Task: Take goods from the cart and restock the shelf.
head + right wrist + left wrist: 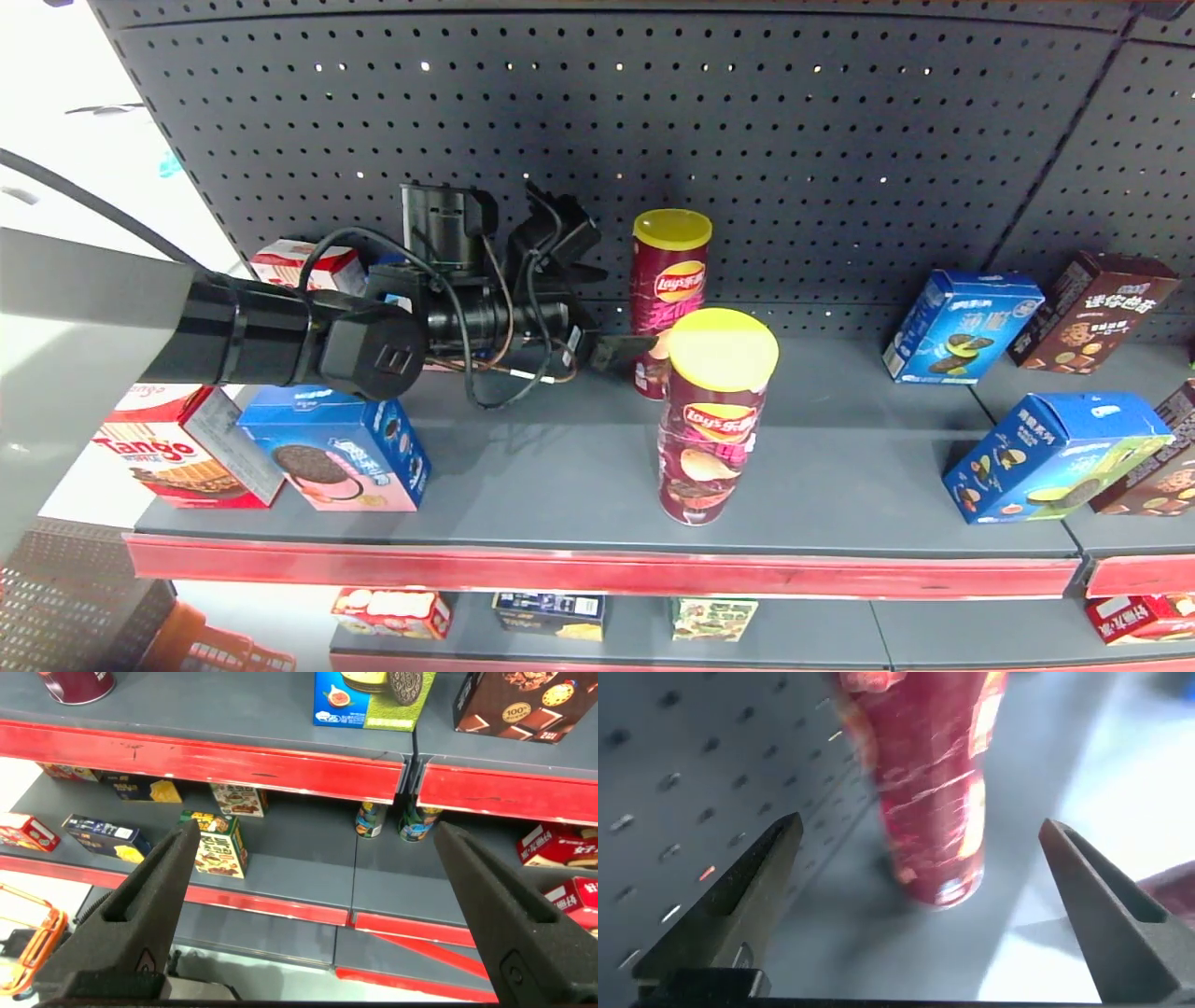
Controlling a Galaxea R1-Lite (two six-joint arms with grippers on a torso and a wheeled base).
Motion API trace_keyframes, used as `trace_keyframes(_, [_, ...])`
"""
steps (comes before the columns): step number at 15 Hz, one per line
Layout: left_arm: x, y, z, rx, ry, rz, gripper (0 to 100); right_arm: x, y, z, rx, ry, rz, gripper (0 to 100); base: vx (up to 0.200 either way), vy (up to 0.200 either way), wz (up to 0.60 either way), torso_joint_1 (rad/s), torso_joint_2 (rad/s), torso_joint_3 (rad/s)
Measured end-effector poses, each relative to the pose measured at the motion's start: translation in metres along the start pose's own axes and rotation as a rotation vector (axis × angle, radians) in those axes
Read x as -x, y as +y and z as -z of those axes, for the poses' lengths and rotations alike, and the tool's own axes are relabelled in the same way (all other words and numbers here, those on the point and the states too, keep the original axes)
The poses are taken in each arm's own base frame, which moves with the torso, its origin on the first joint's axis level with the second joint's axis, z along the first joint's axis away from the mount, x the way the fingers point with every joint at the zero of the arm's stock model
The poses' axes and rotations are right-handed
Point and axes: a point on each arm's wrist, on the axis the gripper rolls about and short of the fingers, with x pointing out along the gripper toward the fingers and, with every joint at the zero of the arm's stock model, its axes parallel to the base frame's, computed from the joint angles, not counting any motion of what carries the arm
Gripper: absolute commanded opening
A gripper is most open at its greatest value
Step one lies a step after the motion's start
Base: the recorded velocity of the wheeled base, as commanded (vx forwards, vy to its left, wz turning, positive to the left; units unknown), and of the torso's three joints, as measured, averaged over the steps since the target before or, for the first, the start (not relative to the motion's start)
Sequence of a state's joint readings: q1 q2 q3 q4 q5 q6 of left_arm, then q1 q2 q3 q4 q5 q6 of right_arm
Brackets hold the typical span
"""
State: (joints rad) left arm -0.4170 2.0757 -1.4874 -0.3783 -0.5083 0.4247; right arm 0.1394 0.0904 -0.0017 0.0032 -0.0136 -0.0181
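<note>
Front can [714, 420]: chips, upright on the grey shelf [560, 485] near its red lip [597, 569].
Left gripper [607, 313]: spread wide, empty.
Rear can [669, 280]: upright between the fingertips [789, 831], apparently untouched, close to the pegboard [840, 140].
Right gripper [313, 835]: spread, empty, facing the lower shelves [280, 873].
Hazard: a sideways swing of the left gripper could clip the front can and tip it off the lip. A push forward could knock over the rear can.
</note>
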Motion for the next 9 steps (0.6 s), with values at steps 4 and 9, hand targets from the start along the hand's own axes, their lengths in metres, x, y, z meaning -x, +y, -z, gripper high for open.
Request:
trace_keyframes(4, [0.0015, 0.0000, -0.0020, -0.042, 0.029, -0.073, 100, 0.0000, 0.0000, 0.0000, 0.000, 0.000, 0.000, 100, 0.000, 0.000, 0.00, 0.000, 0.00, 0.000])
trace_keyframes(9, [-0.0036, 0.0016, 0.0048, -0.035, 0.057, -0.104, 100, 0.0000, 0.0000, 0.0000, 0.000, 0.000, 0.000, 100, 0.000, 0.000, 0.00, 0.000, 0.00, 0.000])
